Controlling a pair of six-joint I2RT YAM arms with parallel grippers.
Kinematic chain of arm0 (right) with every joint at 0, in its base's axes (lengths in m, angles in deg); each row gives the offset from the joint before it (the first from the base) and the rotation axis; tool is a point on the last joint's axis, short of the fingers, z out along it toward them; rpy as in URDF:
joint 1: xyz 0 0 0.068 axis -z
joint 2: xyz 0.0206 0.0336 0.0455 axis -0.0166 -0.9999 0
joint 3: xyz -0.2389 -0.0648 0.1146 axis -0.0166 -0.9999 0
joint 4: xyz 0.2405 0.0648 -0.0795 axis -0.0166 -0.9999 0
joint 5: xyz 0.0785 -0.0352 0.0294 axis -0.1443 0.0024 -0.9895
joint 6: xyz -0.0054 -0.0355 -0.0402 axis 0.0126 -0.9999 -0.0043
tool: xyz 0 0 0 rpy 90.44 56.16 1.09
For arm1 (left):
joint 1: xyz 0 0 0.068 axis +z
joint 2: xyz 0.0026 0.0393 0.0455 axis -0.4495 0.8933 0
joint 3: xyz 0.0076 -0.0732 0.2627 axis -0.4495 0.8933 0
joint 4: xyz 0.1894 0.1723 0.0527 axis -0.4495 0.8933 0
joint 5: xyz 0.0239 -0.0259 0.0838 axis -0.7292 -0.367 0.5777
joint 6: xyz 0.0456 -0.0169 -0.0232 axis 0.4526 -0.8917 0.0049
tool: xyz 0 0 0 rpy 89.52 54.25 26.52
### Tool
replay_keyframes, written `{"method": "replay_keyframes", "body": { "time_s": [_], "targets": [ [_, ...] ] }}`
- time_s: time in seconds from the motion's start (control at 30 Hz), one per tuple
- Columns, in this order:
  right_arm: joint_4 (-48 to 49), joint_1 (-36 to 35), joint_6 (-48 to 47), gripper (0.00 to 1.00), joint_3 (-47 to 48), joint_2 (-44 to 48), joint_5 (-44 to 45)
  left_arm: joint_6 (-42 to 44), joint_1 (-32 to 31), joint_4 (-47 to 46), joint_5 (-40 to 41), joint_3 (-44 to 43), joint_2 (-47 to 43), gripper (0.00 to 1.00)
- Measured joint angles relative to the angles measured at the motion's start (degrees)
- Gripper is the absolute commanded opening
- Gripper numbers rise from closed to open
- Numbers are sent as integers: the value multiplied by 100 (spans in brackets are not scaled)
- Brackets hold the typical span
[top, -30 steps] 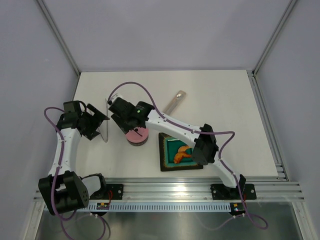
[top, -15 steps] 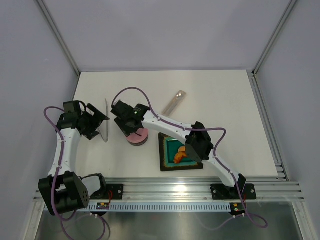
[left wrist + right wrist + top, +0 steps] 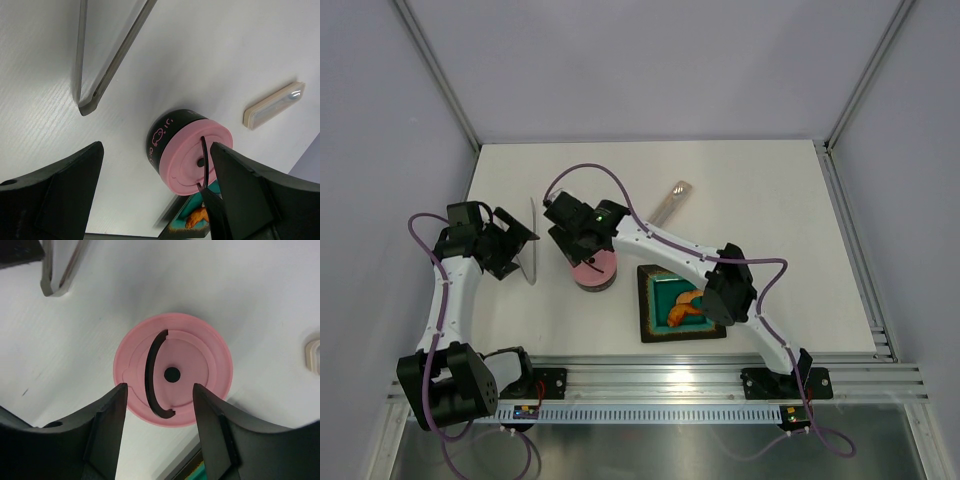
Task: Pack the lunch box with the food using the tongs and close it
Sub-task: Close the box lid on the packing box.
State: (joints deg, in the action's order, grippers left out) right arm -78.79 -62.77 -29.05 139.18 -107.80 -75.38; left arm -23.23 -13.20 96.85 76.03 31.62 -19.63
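Note:
The lunch box stands left of centre, dark-sided in the left wrist view, with its pink lid sitting on it. The lid's black handle stands up as a curved bar. My right gripper hovers open just above the lid, its fingers apart from the handle. The tongs lie on the table left of the box. My left gripper stands open beside them, holding nothing. Orange food lies on the teal plate.
The square teal plate sits right of the box, partly under my right arm's elbow. A short flat silvery utensil lies behind it, also visible from the left wrist. Purple walls close in the white table.
My right arm's elbow swung left and back again while its gripper stayed over the lid. The left arm and the tongs have not moved.

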Motion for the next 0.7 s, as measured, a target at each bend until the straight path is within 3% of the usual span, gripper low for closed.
{"method": "replay_keyframes", "body": {
  "time_s": [0.7],
  "targets": [
    [417,136,286,64,-831,90,-490,22,0,0,0,4,0,92]
  ]
}}
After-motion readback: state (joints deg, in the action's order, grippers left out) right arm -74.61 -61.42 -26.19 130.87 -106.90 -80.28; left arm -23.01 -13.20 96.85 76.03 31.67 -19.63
